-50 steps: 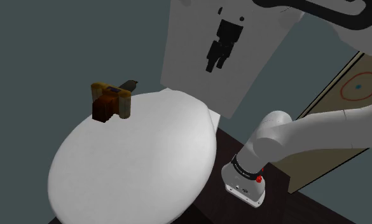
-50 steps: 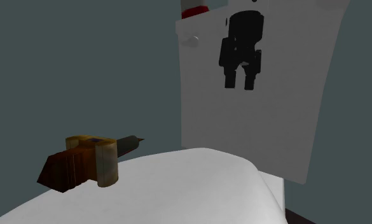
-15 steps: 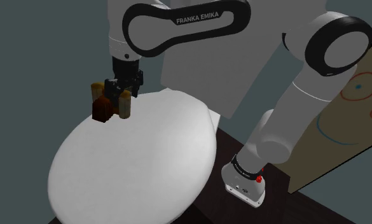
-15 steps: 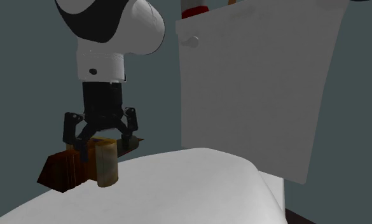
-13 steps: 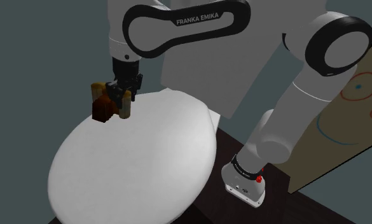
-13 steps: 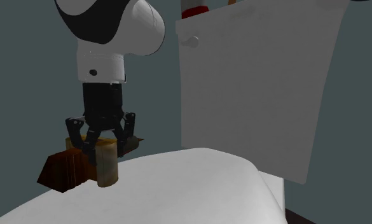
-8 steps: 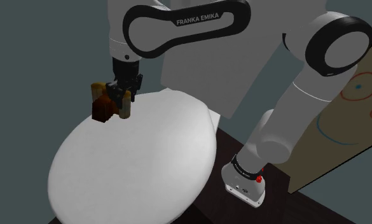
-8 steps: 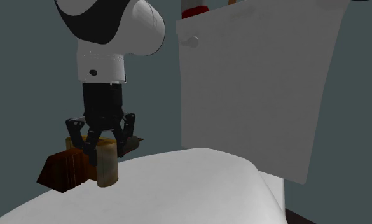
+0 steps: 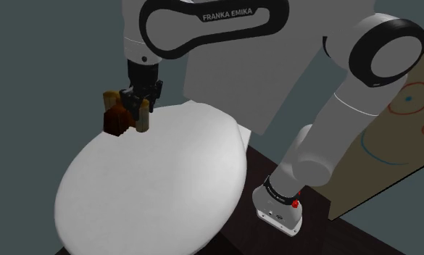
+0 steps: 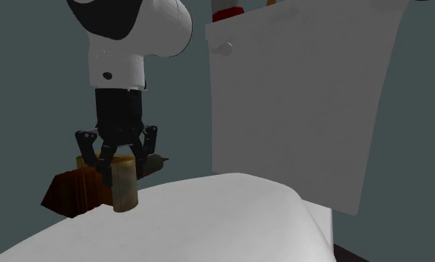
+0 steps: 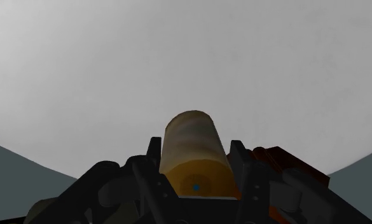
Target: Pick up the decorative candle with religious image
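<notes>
Amber cylindrical candle (image 10: 125, 190) clamped upright between the fingers of the all-black two-finger gripper (image 10: 122, 165), at the far edge of the white rounded lid (image 9: 152, 188) on the shoulder view's left, beside a dark brown block (image 10: 74, 193); grasp seemingly made, clear lift left to do.

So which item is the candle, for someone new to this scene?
Find the big white oval lid. At its upper-left edge in the shoulder view, the black pincer clasps the candle: an upright amber cylinder, unlike the dark reddish-brown block beside it.
</notes>
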### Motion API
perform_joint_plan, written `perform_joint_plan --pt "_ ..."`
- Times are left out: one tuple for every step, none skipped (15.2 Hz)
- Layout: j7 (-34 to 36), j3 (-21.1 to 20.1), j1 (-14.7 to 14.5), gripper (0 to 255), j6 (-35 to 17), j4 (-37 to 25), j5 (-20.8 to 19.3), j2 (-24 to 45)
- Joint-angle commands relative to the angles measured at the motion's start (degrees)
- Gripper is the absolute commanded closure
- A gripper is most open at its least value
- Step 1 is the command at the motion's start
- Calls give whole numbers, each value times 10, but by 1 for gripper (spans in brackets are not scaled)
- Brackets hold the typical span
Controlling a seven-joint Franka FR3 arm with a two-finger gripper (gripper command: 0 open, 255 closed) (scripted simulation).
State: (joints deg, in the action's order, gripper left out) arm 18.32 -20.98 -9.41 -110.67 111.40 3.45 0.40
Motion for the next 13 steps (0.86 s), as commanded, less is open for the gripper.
perform_joint_plan --pt "-1 1 1 255 15 -11 1 -5" --pt "-1 1 1 255 23 -18 2 -6" --pt "-1 1 1 255 30 -24 2 -7" --pt "-1 1 1 255 38 -30 2 -8" --pt "-1 1 1 255 45 -37 2 -9" --pt "0 1 1 255 53 -44 3 -10" --pt "0 1 1 255 60 -51 3 -11" --pt "0 2 2 255 68 -58 3 -11" --pt "0 2 2 255 76 -65 3 -12" --pt "1 2 2 255 83 -73 3 -12" --pt "1 2 2 255 91 -80 3 -12" --pt "1 2 2 255 92 -81 3 -12" --pt "1 2 2 255 92 -81 3 -12"
